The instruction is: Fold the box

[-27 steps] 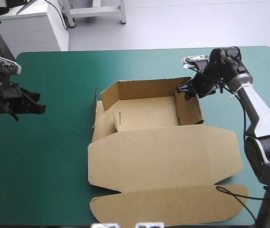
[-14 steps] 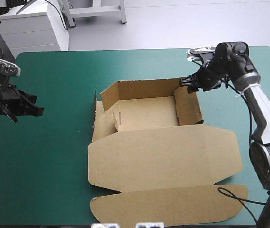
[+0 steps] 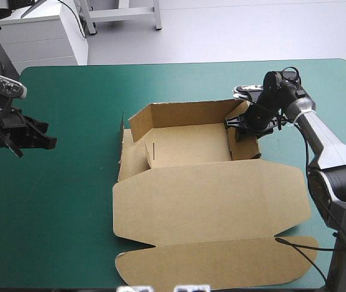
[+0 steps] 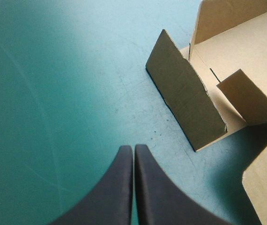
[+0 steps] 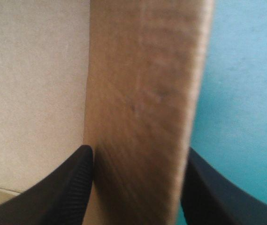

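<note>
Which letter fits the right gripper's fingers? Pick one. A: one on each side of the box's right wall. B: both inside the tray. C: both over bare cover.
A: the right wrist view shows the right gripper open, the box's right wall between its fingers, teal-green cover beyond one.

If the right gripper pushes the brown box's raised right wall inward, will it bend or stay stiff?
Probably stiff but hinging at its crease: the right wall stands upright unaided. The box looks a light, thin sheet, so it may slide on the teal-green cover.
</note>
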`<state>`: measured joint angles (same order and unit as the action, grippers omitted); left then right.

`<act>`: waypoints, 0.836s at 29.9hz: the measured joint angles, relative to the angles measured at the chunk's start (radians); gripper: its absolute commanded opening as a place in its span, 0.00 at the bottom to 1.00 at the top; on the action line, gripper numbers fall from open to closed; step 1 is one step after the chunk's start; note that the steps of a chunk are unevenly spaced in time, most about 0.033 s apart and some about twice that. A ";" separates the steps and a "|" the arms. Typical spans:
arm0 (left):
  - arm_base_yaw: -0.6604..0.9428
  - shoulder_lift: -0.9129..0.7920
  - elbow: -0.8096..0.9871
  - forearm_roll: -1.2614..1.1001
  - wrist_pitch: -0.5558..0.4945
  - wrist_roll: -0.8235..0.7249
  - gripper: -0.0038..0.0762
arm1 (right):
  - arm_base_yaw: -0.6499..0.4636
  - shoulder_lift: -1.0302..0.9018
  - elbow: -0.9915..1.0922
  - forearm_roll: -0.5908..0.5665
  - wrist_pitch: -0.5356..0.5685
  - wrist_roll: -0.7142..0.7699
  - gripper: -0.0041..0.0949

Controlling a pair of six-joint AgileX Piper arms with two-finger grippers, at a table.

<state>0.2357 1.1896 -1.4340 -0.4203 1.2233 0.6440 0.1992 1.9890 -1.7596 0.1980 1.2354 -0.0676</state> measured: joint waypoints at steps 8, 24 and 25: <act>0.000 0.000 0.000 0.000 0.000 0.000 0.04 | 0.000 0.012 0.001 0.035 -0.005 -0.005 0.03; 0.000 0.000 0.000 0.000 0.013 -0.001 0.04 | -0.033 -0.197 0.007 0.029 0.000 -0.083 0.02; 0.000 0.000 0.000 0.001 0.013 -0.001 0.04 | -0.045 -0.224 0.007 0.029 0.002 -0.086 0.02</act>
<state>0.2357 1.1896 -1.4340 -0.4191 1.2360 0.6428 0.1546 1.7654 -1.7522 0.2270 1.2376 -0.1531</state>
